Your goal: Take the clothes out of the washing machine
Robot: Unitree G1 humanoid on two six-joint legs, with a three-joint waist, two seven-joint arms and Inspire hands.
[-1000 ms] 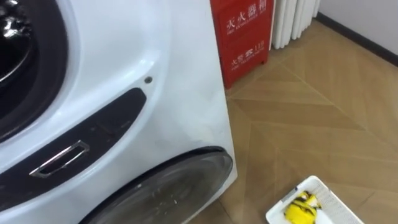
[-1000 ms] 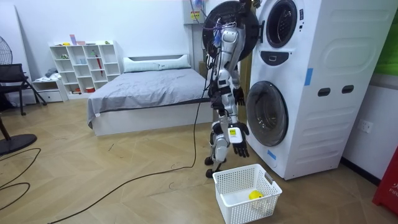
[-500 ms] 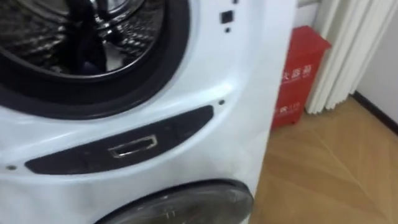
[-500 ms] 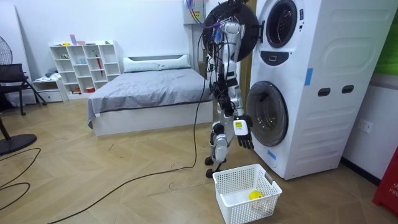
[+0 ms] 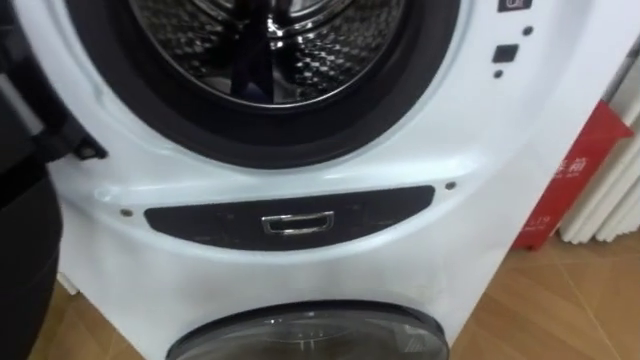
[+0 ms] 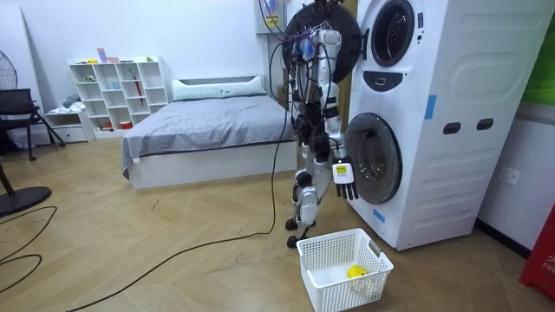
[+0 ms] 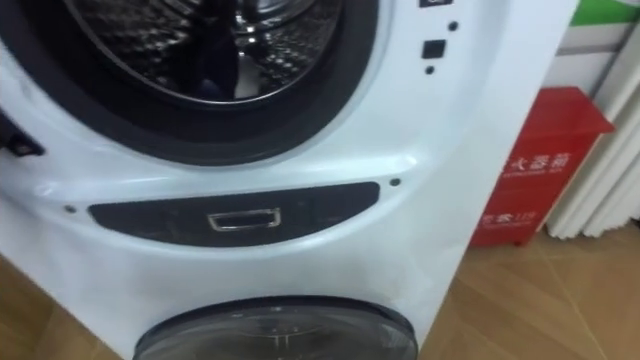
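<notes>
Facing washer (image 5: pixel 480 130), head level with open drum (image 5: pixel 290 40) to look inside; right hand (image 6: pixel 344 178) hangs loose-fingered, empty; basket (image 6: pixel 334 293) waits beside for clothes.

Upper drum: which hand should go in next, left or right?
Right, probably. The right hand hangs open by the lower door, on the side clear of the open upper door, which crowds the robot's left of the drum.
</notes>
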